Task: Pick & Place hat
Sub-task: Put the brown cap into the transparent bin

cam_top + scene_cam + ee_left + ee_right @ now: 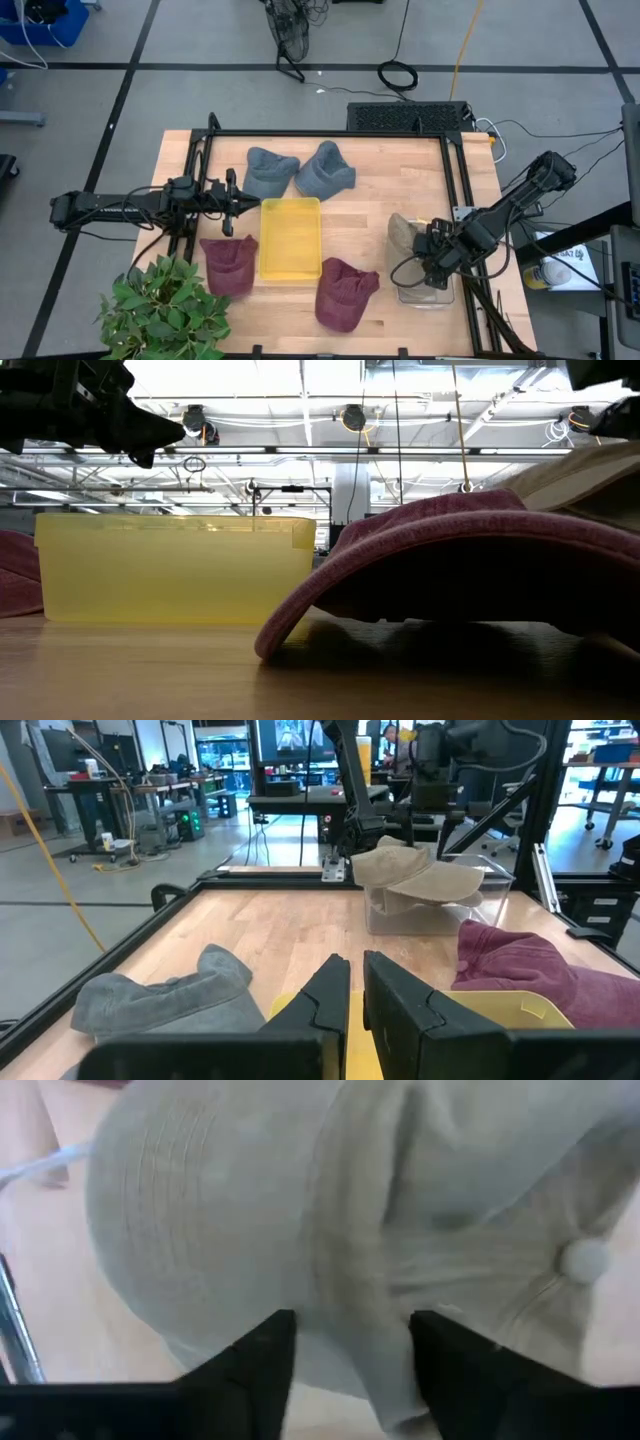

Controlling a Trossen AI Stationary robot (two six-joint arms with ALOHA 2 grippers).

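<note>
I had a wooden table (370, 215) inside a black frame, on a grey tiled floor w/ cables trailing behind it; the left wrist cam looked across into a lab of desks and monitors. A yellow tray (290, 238) sat mid-table, two grey caps (298, 172) behind it, a maroon cap (229, 264) just left of it and another maroon cap (345, 292) at its front right. A leafy plant (163, 311) filled the front left corner, cut off by the edge.

The tan cap (330, 1210) lay on top of a clear plastic bin (435, 905) at the table's right. The right gripper (350, 1350) was directly over it, fingers half open and closing around the fabric, though that close view was blurry. The left gripper (356, 992) hung over the tray's left edge, fingers clenched nearly together on nothing.

The low cam was partly blocked by the near maroon cap.
</note>
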